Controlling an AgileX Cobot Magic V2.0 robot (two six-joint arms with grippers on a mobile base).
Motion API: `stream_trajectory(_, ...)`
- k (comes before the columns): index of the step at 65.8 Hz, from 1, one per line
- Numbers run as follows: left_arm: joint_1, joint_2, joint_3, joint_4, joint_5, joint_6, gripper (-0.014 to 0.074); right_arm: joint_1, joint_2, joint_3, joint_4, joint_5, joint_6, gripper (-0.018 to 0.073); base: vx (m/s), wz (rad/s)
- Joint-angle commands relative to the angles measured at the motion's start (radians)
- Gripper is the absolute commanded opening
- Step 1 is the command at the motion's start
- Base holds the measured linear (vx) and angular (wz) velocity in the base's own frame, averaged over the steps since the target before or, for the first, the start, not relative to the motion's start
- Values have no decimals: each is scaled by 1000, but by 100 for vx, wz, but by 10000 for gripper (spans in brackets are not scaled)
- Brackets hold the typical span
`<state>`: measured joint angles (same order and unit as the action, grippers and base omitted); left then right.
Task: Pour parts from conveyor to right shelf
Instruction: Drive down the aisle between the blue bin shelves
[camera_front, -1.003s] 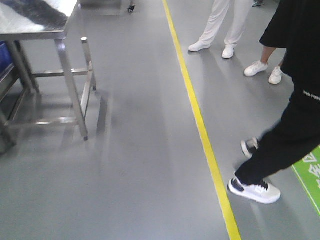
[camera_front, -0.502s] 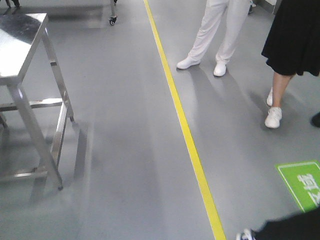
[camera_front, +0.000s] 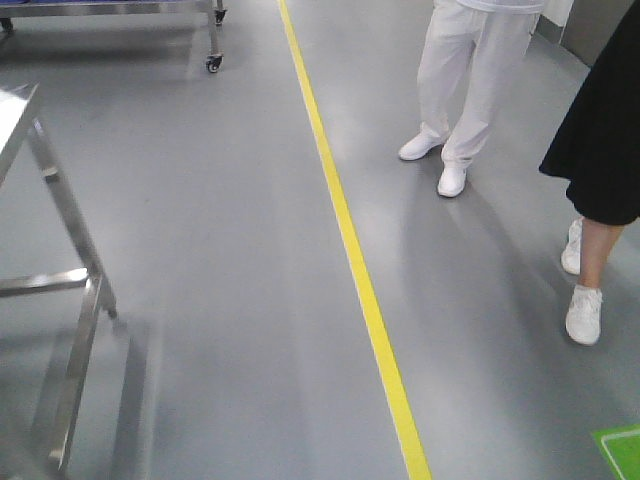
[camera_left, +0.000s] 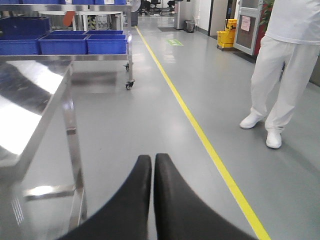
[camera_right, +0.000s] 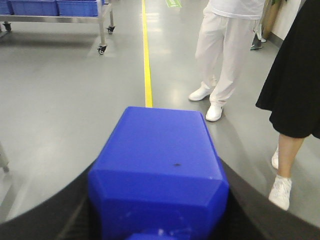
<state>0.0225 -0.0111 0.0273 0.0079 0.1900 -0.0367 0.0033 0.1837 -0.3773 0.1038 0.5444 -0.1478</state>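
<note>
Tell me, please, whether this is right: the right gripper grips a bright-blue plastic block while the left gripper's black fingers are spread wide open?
Not quite: the left gripper is shut, fingers together, holding nothing, as the left wrist view shows. The right gripper does grip the bright-blue plastic block.

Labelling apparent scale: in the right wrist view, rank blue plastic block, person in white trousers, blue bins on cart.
Blue plastic block, only because it is nearest
Person in white trousers
Blue bins

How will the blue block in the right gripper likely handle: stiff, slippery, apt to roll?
The block looks moulded, flat-faced plastic: probably stiff, unlikely to roll. Its smooth faces may slip, though fingers flank both sides.
</note>
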Motion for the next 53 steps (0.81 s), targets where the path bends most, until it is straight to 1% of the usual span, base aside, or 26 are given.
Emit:
stream_trajectory(1, 3, -14, -19, -8, -72, -8, -6, -5, 21, -27, -2, -78, -1, -5, 72, -12)
stream_trajectory(28, 3, -14, -19, -8, -72, -8, -6, -5, 21, -27, -2, -78, -1, -5, 73, -9)
stream_trajectory(53, 3, -14, -19, -8, -72, -8, -6, -5, 21, -27, -3, -78, -1, -5, 75, 15)
